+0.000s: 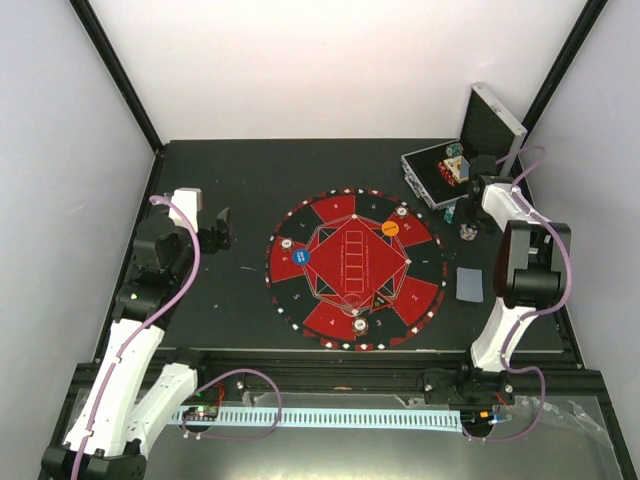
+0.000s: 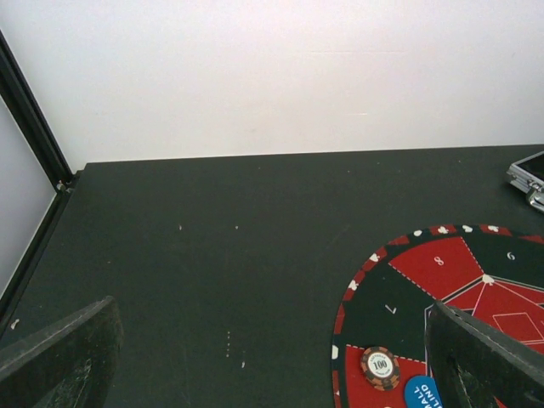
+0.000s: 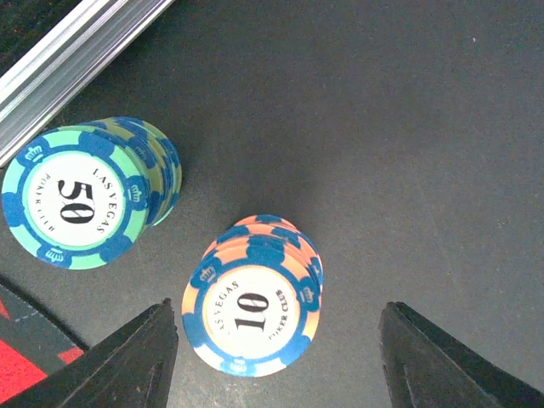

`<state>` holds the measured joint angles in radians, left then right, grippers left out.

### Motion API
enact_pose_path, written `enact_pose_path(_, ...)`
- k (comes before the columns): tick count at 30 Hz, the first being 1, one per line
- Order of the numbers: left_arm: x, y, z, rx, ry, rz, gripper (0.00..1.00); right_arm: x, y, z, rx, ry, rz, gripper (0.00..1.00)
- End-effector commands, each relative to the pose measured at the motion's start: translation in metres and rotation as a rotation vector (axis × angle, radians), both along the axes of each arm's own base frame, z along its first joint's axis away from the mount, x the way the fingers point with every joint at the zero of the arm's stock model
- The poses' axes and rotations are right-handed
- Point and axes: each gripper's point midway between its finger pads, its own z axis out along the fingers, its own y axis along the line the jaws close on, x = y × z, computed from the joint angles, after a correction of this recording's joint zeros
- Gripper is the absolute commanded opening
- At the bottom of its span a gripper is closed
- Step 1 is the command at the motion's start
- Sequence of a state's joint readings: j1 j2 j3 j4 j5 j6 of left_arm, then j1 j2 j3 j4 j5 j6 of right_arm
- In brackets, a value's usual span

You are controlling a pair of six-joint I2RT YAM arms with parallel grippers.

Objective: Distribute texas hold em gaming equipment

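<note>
In the right wrist view a stack of orange-and-blue "10" poker chips [image 3: 251,319] stands on the black table between the fingers of my right gripper [image 3: 276,361]. The jaws are open, with a gap on each side of the stack. A teal "50" chip stack [image 3: 76,200] stands to its left. On the round mat [image 1: 300,300] lie single chips [image 1: 286,243], a blue disc [image 1: 305,257], an orange disc [image 1: 390,228] and a black triangle marker [image 1: 380,301]. Grey-blue cards [image 1: 469,282] lie to the right of the mat. My left gripper [image 2: 272,378] hangs open over the table left of the mat, holding nothing.
The open silver case [image 1: 440,170] sits at the back right with its lid [image 1: 490,125] raised, just behind my right wrist. Its metal edge [image 3: 76,51] runs close to the teal stack. Black frame posts stand at the back corners.
</note>
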<state>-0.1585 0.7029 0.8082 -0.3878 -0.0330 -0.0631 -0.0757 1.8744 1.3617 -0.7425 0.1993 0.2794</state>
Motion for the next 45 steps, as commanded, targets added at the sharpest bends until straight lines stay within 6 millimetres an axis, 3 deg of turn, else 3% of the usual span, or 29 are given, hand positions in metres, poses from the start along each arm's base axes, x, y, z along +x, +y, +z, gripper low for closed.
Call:
enact_pose_path(1, 0.002, -0.003, 0.003, -0.012, -0.01, -0.008, 0.99, 0.009, -0.003, -0.005, 0.007, -0.005, 0.005, 0.66)
enact_pose_path(26, 0.002, -0.002, 0.002, -0.01, -0.006, -0.005, 0.99, 0.012, 0.0, -0.013, 0.026, 0.01, 0.022, 0.45)
enact_pose_path(33, 0.001, -0.002, 0.003, -0.01, -0.008, -0.004, 0.99, 0.015, 0.001, -0.003, 0.033, -0.014, 0.026, 0.41)
enact_pose_path(45, 0.001, -0.002, 0.004, -0.011, -0.012, -0.004, 0.99, 0.01, 0.009, 0.04, 0.055, -0.088, 0.054, 0.4)
